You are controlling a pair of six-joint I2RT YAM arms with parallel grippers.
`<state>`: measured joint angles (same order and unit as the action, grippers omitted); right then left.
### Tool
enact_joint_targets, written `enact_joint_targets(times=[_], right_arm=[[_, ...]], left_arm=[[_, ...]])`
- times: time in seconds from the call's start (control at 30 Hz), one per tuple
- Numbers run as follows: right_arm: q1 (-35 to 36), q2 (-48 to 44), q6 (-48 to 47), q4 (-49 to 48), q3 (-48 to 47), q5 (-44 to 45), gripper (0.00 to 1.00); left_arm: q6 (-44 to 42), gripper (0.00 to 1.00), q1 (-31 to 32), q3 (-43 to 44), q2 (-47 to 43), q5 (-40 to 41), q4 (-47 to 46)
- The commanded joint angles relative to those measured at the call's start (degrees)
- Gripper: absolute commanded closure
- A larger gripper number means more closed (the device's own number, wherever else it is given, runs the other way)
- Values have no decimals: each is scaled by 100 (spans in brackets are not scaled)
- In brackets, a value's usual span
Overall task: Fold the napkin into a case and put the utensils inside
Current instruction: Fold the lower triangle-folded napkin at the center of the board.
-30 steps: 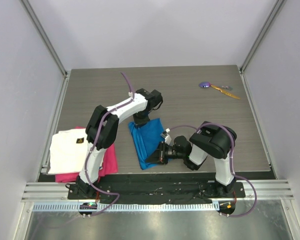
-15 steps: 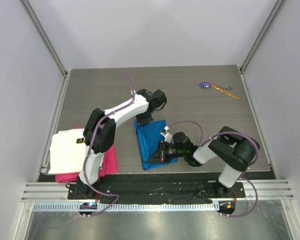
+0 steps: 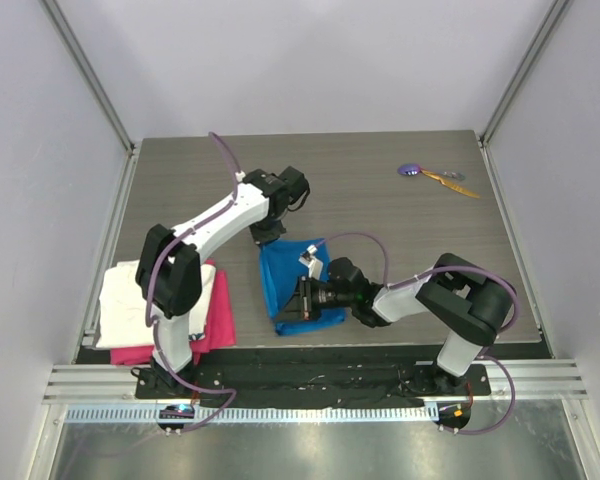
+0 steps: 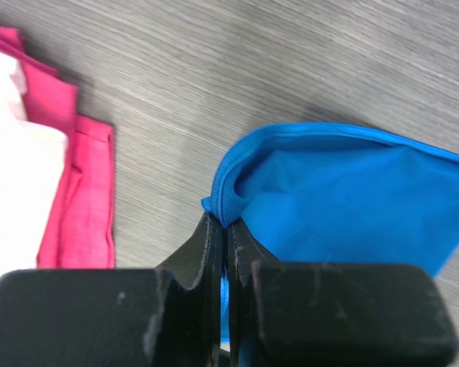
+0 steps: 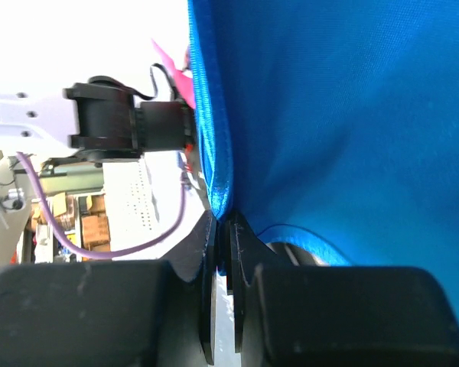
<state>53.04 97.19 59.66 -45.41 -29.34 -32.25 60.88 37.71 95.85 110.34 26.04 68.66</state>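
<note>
You had the napkin point(image 3: 282, 272) near the middle of the counter point(image 3: 400, 240), one edge raised. Both sets of jaws were pressed shut on its hem: the left jaws on the far left corner, the right jaws on an edge closer to the arm bases.

Biggest worry, I'd say, was the fabric. It looked thin and a bit shiny, so probably slippery, and each pinch only had a sliver of stitched hem. If you'd pulled the arms apart unevenly, a corner could've slid out and the fold would've flopped.

The other risk was bunching. The cloth was curled and slack by the left jaws rather than flat, so the case might've come out crooked.

The pink cloth point(image 3: 220, 312) and white cloth point(image 3: 130, 300) lay just left of it, soft and matte, and a wide swing could've snagged them. The utensils point(image 3: 412, 170), slim little things, sat well apart at the far right on the grey woodgrain.
</note>
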Motion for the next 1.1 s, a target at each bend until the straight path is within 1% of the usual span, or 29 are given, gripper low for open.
enact_joint_targets(times=[0.0, 0.1, 0.13, 0.27, 0.4, 0.57, 0.73, 0.83, 0.9, 0.93, 0.97, 1.0, 1.03, 1.07], right_arm=[[234, 29, 98, -36, 130, -598, 99], [120, -173, 169, -231, 516, -616, 99], [67, -209, 160, -266, 630, -616, 99], [-144, -227, 195, -583, 1211, -642, 99], [-276, 80, 405, -1301, 1580, -721, 99], [-495, 257, 380, -1541, 1774, -835, 99], [-557, 21, 12, -866, 1695, -757, 99], [-549, -129, -190, -435, 1678, -669, 95], [-557, -322, -366, 179, 1581, -555, 89], [-557, -576, -567, 643, 1555, -520, 86], [-566, -743, -691, 960, 1511, -371, 78], [-592, -919, -849, 1312, 1389, -309, 74], [-636, -1147, -1146, 2081, 1300, -230, 71], [-697, -1567, -1323, 2480, 1082, -64, 62]], left_arm=[[-68, 100, 7, 231, -155, 718, -432], [55, 100, 227, 626, 162, 718, -398], [81, 100, 341, 749, 459, 657, -354], [169, 100, 474, 1425, 1190, 604, -178], [231, 100, 579, 1603, 1542, 534, -248], [284, 100, 579, 1629, 1762, 437, -345], [257, 100, 579, 1665, 1841, 367, -459], [222, 100, 579, 1656, 1885, 270, -547], [153, 100, 588, 1604, 1912, 130, -704], [126, 100, 588, 1568, 1912, 77, -792], [108, 100, 588, 1524, 1903, 42, -845], [38, 100, 588, 1428, 1868, -37, -1002], [3, 100, 588, 1375, 1842, -47, -1056], [-6, 100, 588, 1322, 1807, -64, -1109]])
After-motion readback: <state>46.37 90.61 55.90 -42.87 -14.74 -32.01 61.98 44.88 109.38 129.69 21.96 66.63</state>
